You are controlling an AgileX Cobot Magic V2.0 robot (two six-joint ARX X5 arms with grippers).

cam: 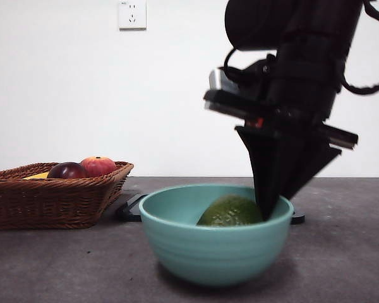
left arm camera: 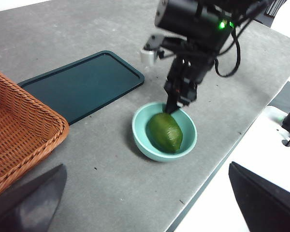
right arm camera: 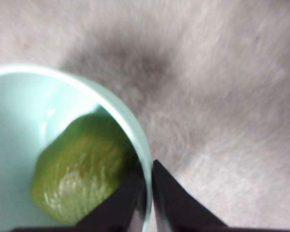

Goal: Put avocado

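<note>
Avocado (cam: 230,211), dull green oval, lies inside smooth teal bowl (cam: 208,249).

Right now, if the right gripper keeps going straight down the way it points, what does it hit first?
Probably the bowl: the right gripper has its nearly shut tips at the rim, beside the avocado. Depth is unclear.

Dull olive-green avocado (cam: 230,211), teal bowl (cam: 211,249) with faint ribbing, brown woven wicker basket (cam: 50,199), red-orange fruit (cam: 97,166), dark maroon fruit (cam: 67,170), dark teal tray (left arm camera: 82,84), mottled grey table (left arm camera: 111,188), black right gripper (cam: 271,205), white wall (cam: 82,95).
</note>
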